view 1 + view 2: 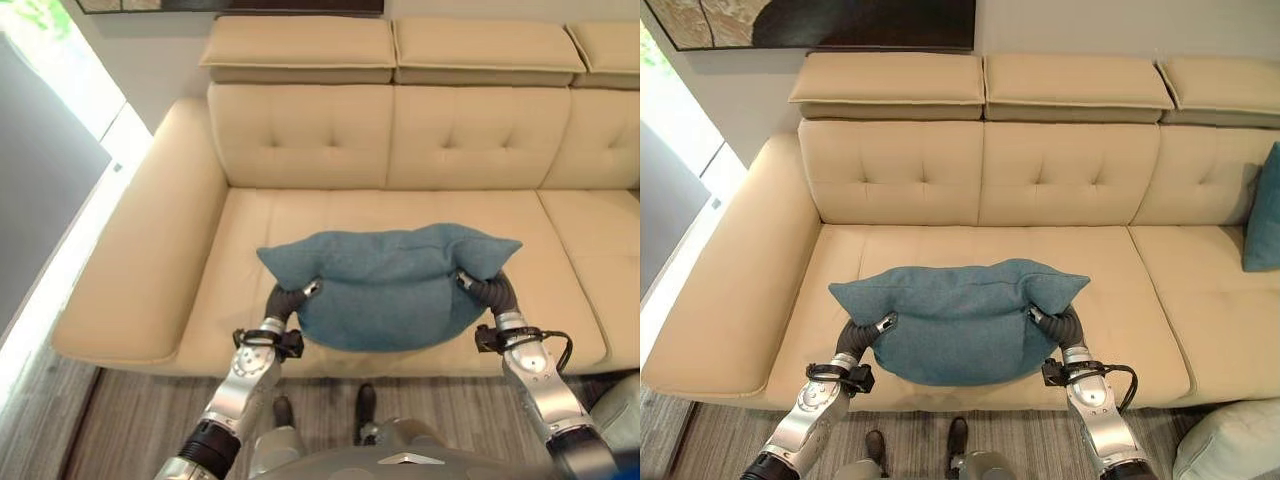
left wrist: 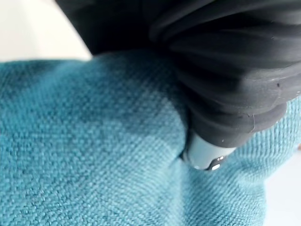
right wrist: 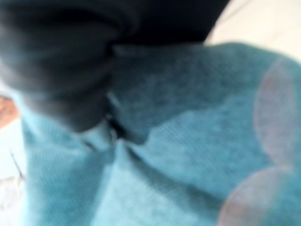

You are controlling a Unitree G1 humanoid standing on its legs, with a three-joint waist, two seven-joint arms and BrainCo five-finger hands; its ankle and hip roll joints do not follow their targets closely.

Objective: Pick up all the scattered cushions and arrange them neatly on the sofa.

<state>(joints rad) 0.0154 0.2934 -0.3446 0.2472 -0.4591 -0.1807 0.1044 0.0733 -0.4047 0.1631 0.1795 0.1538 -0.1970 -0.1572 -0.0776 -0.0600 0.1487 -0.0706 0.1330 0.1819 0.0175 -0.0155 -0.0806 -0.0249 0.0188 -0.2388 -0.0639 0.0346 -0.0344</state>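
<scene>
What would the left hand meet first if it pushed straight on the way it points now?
The blue cushion: the left hand is already pressed into its side. Beyond it, probably the sofa seat, though depth is unclear.

Blue cushion [image 1: 958, 325]: teal-blue woven fabric, plump, roughly rectangular with pointed upper corners; it was held up between both hands over the front part of the sofa seat, its upper edge creased and its lower body bulging toward the seat's front edge, the fabric dimpled inward at each side. Second cushion [image 1: 1264, 212]: same blue cloth, partly cut off by the frame edge, stood upright against the backrest at the sofa's right end. Sofa [image 1: 1060, 180]: cream leather, tufted backrest panels, three raised headrests, broad rounded arm at the left.
</scene>
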